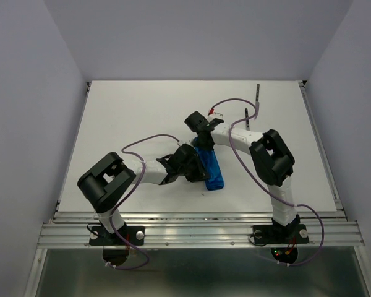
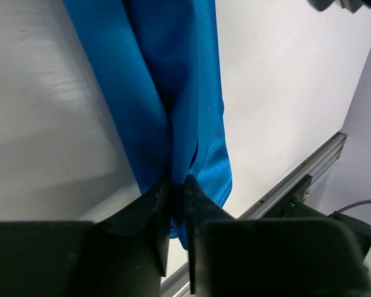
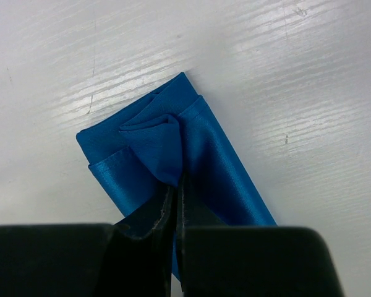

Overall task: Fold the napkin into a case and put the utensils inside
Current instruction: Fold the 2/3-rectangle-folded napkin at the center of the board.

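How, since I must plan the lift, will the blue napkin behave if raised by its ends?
Probably floppy: the napkin bunches into a soft peak where the right pincer pinches it, so it would likely sag between grips. Its sheen hints it may be slippery, so layers could slide apart. It looks thin, hence likely light.

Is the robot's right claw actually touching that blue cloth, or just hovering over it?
Touching. The right wrist view shows the right gripper shut on a raised fold of the napkin, the cloth pinched between its fingertips.
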`<act>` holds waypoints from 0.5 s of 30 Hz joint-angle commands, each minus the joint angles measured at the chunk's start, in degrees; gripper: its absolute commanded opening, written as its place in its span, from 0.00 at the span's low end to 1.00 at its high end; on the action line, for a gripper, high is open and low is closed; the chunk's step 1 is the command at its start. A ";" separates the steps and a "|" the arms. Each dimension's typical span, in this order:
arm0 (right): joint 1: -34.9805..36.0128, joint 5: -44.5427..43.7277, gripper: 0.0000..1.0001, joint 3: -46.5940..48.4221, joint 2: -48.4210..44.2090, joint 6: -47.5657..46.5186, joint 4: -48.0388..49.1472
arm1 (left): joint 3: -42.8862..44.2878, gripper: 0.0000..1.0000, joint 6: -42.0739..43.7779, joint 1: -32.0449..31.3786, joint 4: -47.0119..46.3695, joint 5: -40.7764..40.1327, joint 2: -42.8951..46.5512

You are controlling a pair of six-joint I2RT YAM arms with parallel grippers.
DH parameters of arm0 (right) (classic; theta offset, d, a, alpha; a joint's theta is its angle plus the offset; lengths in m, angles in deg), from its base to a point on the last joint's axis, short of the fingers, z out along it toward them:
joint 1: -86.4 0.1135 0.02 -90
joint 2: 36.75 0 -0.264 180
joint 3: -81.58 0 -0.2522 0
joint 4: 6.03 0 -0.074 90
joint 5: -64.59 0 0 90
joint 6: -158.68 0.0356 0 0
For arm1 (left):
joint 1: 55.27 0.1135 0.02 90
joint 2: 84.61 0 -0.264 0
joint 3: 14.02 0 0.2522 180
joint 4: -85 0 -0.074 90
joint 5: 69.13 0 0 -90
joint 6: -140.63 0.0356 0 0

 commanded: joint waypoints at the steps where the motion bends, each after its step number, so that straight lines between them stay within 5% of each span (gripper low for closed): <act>1: 0.45 4.81 0.06 -3.20 -0.16 -4.58 3.10 | -1.10 0.19 0.04 -0.47 -0.77 -0.74 1.34; 7: 0.45 8.41 0.34 -6.55 -5.87 -8.27 8.46 | -2.77 0.00 -1.11 -0.47 -2.44 -0.73 1.78; 15: 0.45 10.79 0.50 -11.37 -14.83 -9.86 11.54 | -3.30 0.00 -1.37 -0.47 -3.06 -0.56 1.78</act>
